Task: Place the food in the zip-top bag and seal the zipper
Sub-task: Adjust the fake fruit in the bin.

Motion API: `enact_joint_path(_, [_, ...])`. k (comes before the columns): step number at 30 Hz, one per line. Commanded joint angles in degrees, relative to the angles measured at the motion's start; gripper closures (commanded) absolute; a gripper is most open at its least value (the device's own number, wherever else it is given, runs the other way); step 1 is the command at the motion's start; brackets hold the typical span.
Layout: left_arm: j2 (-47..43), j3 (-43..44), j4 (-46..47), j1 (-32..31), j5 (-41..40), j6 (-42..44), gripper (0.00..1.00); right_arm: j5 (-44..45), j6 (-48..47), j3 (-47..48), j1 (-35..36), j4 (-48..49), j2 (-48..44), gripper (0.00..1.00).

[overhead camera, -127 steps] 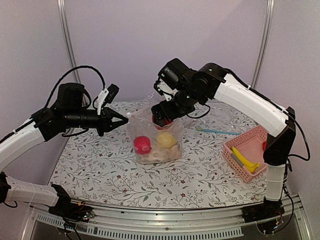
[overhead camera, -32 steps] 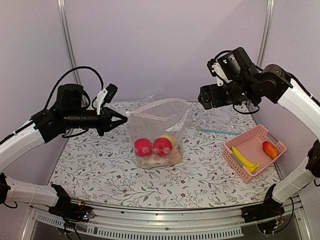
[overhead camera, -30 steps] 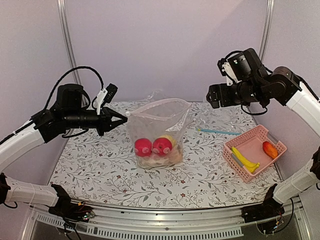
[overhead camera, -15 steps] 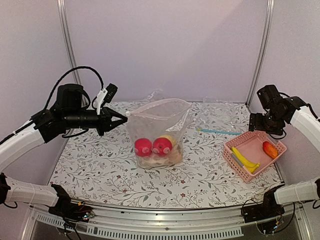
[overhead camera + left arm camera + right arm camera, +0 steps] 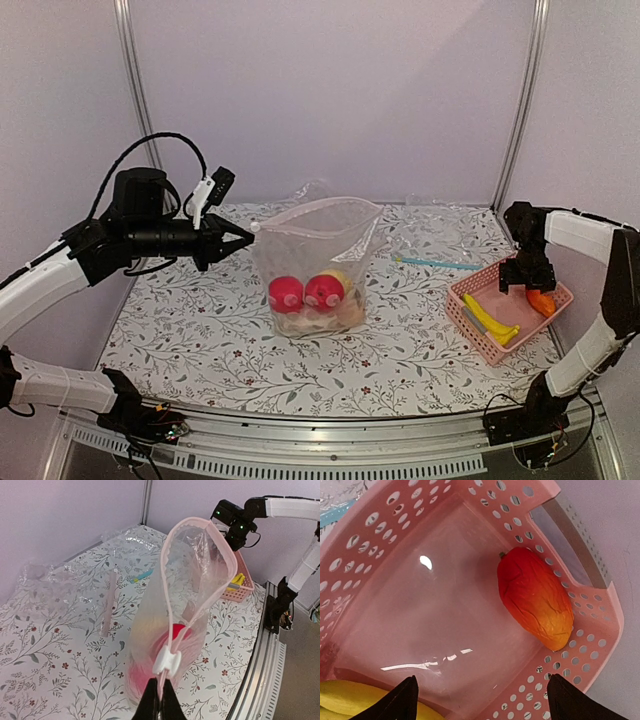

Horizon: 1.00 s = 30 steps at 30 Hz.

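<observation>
Red-orange toy fruit [image 5: 535, 597] lies inside the pink basket [image 5: 395, 510], probably light and smooth; grasp across its middle. Right tool [image 5: 482, 702] hangs open above it; left tool [image 5: 159, 702] pinches the rim of the zip-top bag [image 5: 200, 580].

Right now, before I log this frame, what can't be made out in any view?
Top view: the pale item under the red fruits in the zip-top bag, blurred by crinkled plastic.
Left wrist view: the bag's contents, only a red smear through the plastic.
Right wrist view: the banana, cut off by the bottom edge and a right pincer finger.
</observation>
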Motion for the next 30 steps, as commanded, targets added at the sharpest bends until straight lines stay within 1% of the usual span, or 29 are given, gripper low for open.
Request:
enact_joint_path(1, [-0.8, 0.8, -0.1, 0.4, -0.5, 0.1, 1.0, 3.6, -2.5, 2.7, -0.8, 2.7, 5.8, 0.1])
enact_joint_path(3, [-1.1, 0.8, -0.1, 0.5, -0.5, 0.2, 1.0, 6.8, -2.6, 3.8, -1.2, 2.4, 9.0, 0.1])
enact_joint_path(7, [-1.3, 0.7, -0.2, 0.5, -0.6, 0.3, 1.0, 10.7, -3.0, 5.3, -1.7, 2.4, 11.9, 0.09])
enact_joint_path(8, [-1.3, 0.8, -0.2, 0.5, -0.6, 0.4, 1.0, 11.3, -3.2, 5.6, -1.7, 2.4, 12.4, 0.09])
enact_joint_path(11, [-1.5, 0.8, -0.3, 0.5, -0.7, 0.4, 1.0, 11.0, -4.1, 6.5, -4.7, 2.3, 14.2, 0.1])
enact_joint_path(12, [-1.6, 0.8, -0.3, 0.5, -0.8, 0.5, 1.0, 10.7, -4.1, 6.6, -5.3, 2.2, 14.7, 0.11])
enact_joint_path(16, [-1.6, 0.9, -0.6, 0.5, -1.1, 0.7, 1.0, 9.8, -4.3, 6.3, -6.9, 2.3, 15.2, 0.21])
enact_joint_path(19, [-1.7, 0.9, -0.5, 0.5, -1.1, 0.6, 1.0, 8.6, -4.5, 6.4, -7.8, 2.7, 16.0, 0.24])
enact_joint_path(23, [-1.7, 1.0, -0.5, 0.5, -1.0, 0.6, 1.0, 8.7, -4.6, 6.8, -7.9, 3.2, 17.0, 0.25])
enact_joint_path(25, [-1.7, 1.0, -0.5, 0.5, -1.0, 0.6, 1.0, 9.0, -4.7, 7.1, -8.0, 3.2, 18.1, 0.29])
enact_joint_path(27, [-1.7, 0.9, -0.5, 0.5, -1.0, 0.6, 1.0, 8.7, -4.6, 7.1, -8.1, 3.3, 18.9, 0.35])
enact_joint_path(30, [-1.6, 0.9, -0.5, 0.5, -1.2, 0.7, 1.0, 3.3, -4.1, 7.6, -8.0, 2.8, 19.1, 0.41])
